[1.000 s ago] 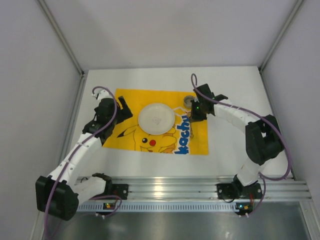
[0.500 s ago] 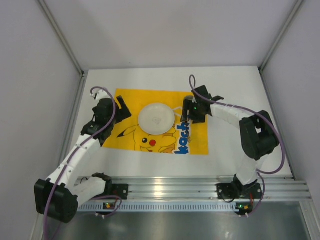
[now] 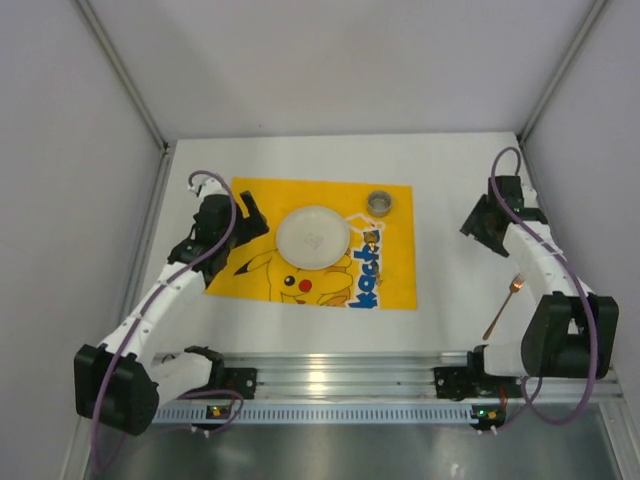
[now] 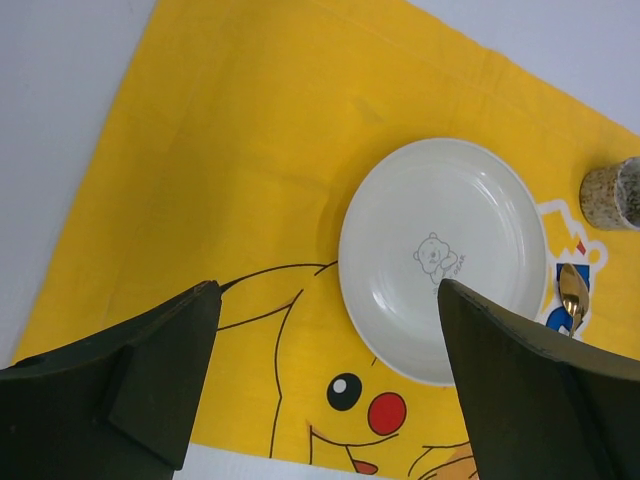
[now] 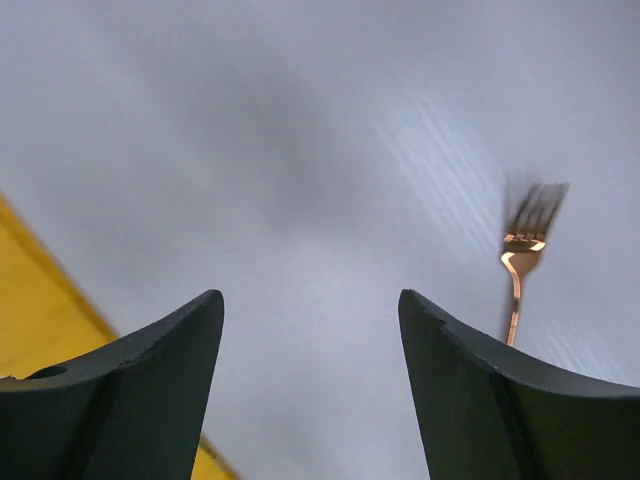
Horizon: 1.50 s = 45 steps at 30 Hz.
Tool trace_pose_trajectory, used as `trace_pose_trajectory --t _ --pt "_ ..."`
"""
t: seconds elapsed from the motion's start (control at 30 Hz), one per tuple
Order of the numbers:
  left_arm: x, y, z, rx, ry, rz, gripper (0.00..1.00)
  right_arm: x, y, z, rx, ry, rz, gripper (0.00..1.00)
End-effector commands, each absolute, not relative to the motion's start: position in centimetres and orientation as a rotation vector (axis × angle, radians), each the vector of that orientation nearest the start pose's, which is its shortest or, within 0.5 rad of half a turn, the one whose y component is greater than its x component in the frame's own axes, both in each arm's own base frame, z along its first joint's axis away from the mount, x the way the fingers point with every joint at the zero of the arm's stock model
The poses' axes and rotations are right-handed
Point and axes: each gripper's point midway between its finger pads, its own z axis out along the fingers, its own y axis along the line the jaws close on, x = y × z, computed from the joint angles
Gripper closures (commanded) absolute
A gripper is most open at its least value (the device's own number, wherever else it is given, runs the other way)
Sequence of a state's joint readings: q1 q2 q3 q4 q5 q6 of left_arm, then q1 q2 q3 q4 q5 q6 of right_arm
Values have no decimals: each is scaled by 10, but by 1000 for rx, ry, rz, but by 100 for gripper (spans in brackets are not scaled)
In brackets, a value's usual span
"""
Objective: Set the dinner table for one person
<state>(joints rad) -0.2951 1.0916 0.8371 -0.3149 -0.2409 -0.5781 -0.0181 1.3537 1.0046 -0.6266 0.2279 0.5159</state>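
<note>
The dinner table [image 3: 450, 165] is the white top under everything. On the yellow Pikachu mat [image 3: 255, 205] sits a white plate [image 3: 313, 237], also in the left wrist view as the plate [image 4: 440, 255]. A speckled cup [image 3: 380, 203] stands right of it. A gold spoon [image 4: 572, 293] lies on the mat just right of the plate. A copper fork [image 3: 503, 307] lies on the bare table at the right, and the fork [image 5: 520, 265] looks blurred in the right wrist view. My left gripper [image 4: 325, 290] hangs open over the mat, left of the plate. My right gripper [image 5: 310, 300] is open and empty above bare table.
A ribbed aluminium rail [image 3: 330, 380] runs along the near edge, with both arm bases on it. Grey walls and slanted frame posts close in the table on the left, right and back. The right arm [image 3: 545, 265] is folded close to the right wall.
The right gripper opened beside the plate and left the spoon on the mat. Its arm then swung away to the right side of the table. The left arm barely moved.
</note>
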Motion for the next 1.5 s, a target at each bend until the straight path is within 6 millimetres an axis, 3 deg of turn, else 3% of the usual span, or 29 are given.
trace_pose_trajectory --t 0.0,0.27,0.37,0.5,0.73,0.87,1.0,1.23,1.3,1.47 --pt "344 -102 179 -416 2095 -382 5 274 -89 102 986 2396 -425 29" --pt "347 -128 170 -387 2151 -481 6 222 -136 71 1228 2437 -624 30" --pt "347 -138 168 -349 2192 -501 4 209 -138 57 1302 2434 -591 30" --pt "350 -148 168 -315 2209 -504 4 200 -123 33 1328 2486 -504 33" --pt "352 -149 169 -322 2216 -494 3 221 -117 23 1342 2481 -384 43" --pt "351 -146 171 -327 2220 -479 3 218 -119 4 1373 2522 -391 59" --pt "349 -140 172 -334 2212 -448 3 208 -108 -20 1459 2547 -294 64" --pt "344 -132 170 -341 2209 -409 3 212 -111 -19 1431 2508 -284 72" --pt "344 -133 169 -339 2214 -409 4 221 -107 -17 1401 2493 -229 85" --pt "350 -138 167 -331 2226 -419 4 251 -89 -12 1289 2480 -94 89"
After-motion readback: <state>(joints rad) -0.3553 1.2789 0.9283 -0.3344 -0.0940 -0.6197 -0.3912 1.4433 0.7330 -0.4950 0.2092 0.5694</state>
